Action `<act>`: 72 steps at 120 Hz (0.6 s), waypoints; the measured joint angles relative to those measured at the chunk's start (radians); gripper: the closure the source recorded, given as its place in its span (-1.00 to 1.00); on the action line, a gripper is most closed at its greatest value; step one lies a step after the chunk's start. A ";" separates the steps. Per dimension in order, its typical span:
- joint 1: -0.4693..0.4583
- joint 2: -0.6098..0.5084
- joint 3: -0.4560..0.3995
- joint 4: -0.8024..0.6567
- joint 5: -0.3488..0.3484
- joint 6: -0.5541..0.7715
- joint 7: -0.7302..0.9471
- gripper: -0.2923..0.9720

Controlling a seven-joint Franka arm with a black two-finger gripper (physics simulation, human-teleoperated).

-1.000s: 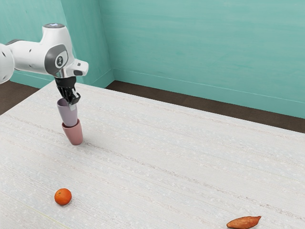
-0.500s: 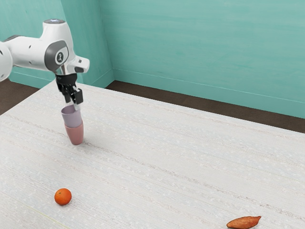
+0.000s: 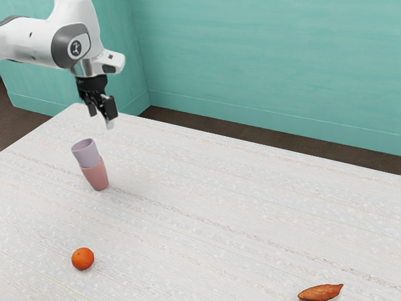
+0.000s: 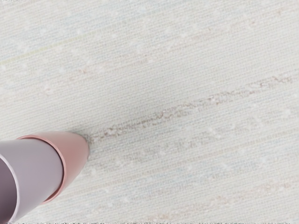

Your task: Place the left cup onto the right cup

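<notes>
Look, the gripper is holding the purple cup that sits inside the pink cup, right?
Not quite. The gripper holds nothing: it hangs open above the purple cup, apart from it. The purple cup does sit inside the pink cup. The exterior view shows this.

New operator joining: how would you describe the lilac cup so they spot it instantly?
On the white table, look at the far corner on the exterior view's left, below the open pincer. Two nested cups stand there; the lilac cup is the upper one, sitting inside the pink cup.
</notes>
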 joint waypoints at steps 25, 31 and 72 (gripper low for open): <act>-0.058 -0.068 -0.007 -0.007 -0.006 -0.086 -0.052 -0.52; -0.074 -0.084 -0.006 -0.009 -0.006 -0.105 -0.068 -0.53; -0.179 -0.129 0.002 -0.012 -0.007 -0.194 -0.179 -0.54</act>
